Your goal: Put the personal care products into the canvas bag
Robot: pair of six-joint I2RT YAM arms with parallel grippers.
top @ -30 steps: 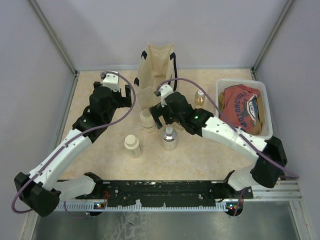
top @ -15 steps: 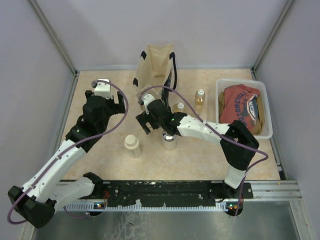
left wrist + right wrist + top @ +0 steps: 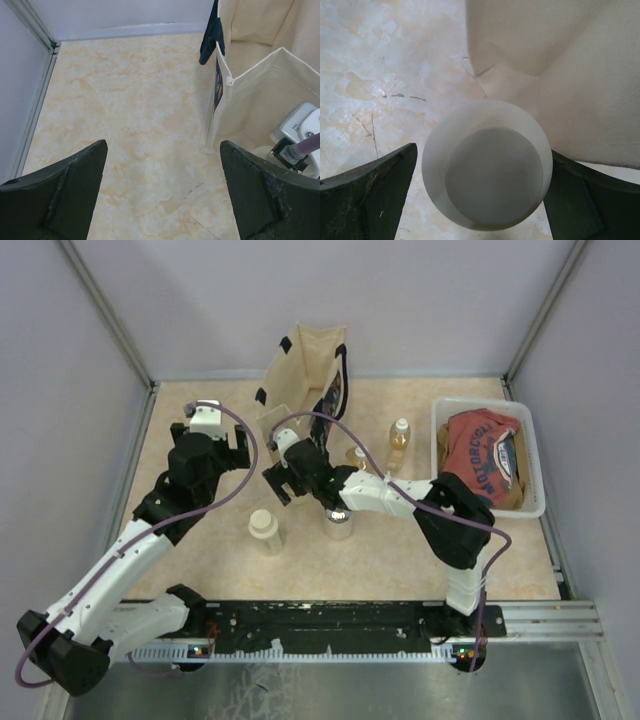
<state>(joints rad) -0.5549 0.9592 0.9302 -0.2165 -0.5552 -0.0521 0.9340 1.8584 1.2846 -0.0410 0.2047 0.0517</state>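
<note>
The canvas bag (image 3: 300,375) stands at the back centre, leaning left; it also shows in the left wrist view (image 3: 260,90) and the right wrist view (image 3: 560,75). My right gripper (image 3: 278,480) (image 3: 482,150) is open, with a cream jar (image 3: 487,165) between its fingers at the foot of the bag; the top view hides this jar. My left gripper (image 3: 238,445) (image 3: 164,150) is open and empty over bare table left of the bag. A second cream jar (image 3: 264,528), a round clear bottle (image 3: 338,525) and two amber bottles (image 3: 400,434) (image 3: 357,455) stand on the table.
A white tub (image 3: 535,455) holding a red shirt (image 3: 485,455) sits at the right. Grey walls close the back and sides. The right arm stretches across the table centre, over the round bottle.
My right gripper has swung left and come down around the cream jar by the bag. The bag has shifted and leaned left. My left gripper has drawn back left, away from the bag.
</note>
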